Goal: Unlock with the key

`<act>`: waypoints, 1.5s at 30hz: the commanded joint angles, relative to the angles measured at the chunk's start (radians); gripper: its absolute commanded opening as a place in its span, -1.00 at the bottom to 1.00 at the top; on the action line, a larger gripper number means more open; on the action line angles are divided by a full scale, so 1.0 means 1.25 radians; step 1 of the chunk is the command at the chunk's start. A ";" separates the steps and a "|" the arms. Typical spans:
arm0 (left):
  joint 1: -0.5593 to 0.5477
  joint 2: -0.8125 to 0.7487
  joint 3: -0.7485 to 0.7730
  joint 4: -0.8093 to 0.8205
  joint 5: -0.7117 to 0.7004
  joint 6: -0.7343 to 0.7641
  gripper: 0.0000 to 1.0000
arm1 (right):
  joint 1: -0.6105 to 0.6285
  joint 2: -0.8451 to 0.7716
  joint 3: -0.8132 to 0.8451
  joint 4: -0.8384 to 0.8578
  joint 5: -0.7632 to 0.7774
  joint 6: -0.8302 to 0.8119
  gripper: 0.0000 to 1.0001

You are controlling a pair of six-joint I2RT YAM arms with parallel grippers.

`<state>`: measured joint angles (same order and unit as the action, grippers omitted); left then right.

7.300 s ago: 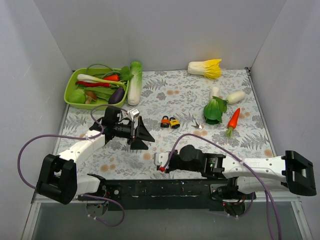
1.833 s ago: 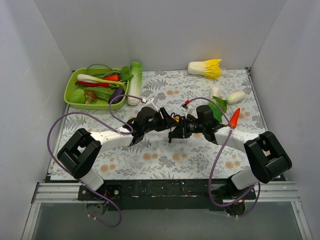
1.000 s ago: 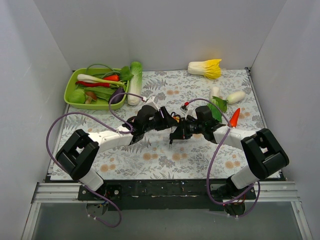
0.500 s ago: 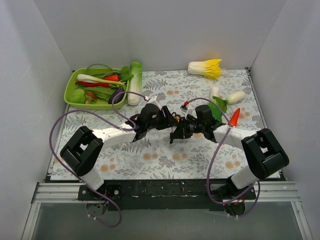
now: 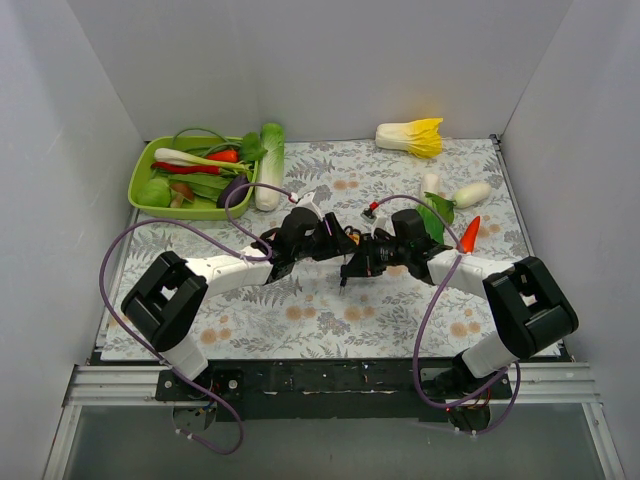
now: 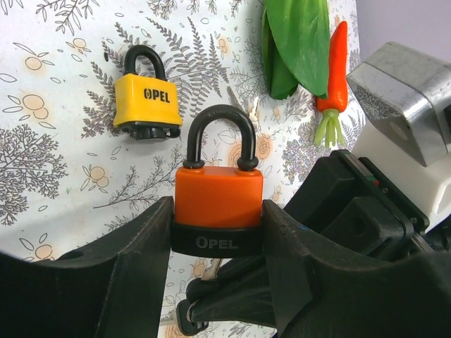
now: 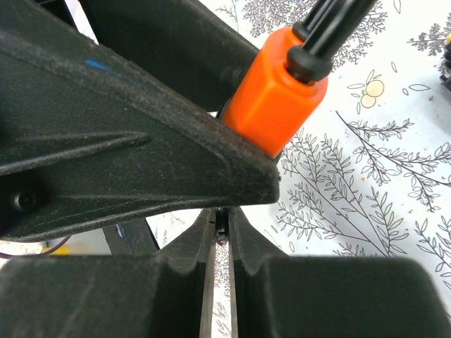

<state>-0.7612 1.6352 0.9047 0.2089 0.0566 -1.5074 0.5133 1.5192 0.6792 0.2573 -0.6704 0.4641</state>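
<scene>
Working at the middle of the table (image 5: 250, 330), both arms reaching in and meeting head-on. The green tray (image 5: 137, 180) of vegetables sits well apart at back left, no concern.

Left gripper (image 6: 217, 220): jaws roughly half spread and clamped on the black base of the orange padlock (image 6: 219, 196), one finger on each side. Shackle is closed and points away from the wrist. A yellow padlock (image 6: 146, 100) lies on the cloth beyond it, apart from it.

Right gripper (image 7: 220, 217): jaws all but closed, only a slit between them, pinching a thin dark sliver I take to be the key (image 7: 221, 230). It is too small to confirm its shape. It sits just under the orange lock's bottom face.

Step in hand, my judgement: seat the key in the keyhole. The keyhole shows in no view, so I cannot tell whether the tip is in. To do it well, I should hold the left arm rigid and advance the right along the lock's long axis in small moves, blade in line with the slot. Turn only once fully seated, or the lock may twist in its grip.
</scene>
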 commanded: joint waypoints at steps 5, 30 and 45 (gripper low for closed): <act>-0.001 -0.033 -0.012 0.046 0.011 0.000 -1.00 | -0.028 0.001 0.035 0.025 -0.035 -0.001 -0.97; -0.007 -0.040 -0.044 0.122 0.070 0.039 -1.00 | -0.079 0.057 0.059 0.080 -0.067 0.037 -0.97; -0.035 -0.037 -0.050 0.108 0.021 0.082 -1.00 | -0.094 0.019 0.070 0.102 -0.012 0.052 -0.97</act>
<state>-0.7681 1.6352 0.8574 0.3473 0.0647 -1.4437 0.4362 1.5848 0.7090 0.2939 -0.7845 0.5076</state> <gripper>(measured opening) 0.479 0.148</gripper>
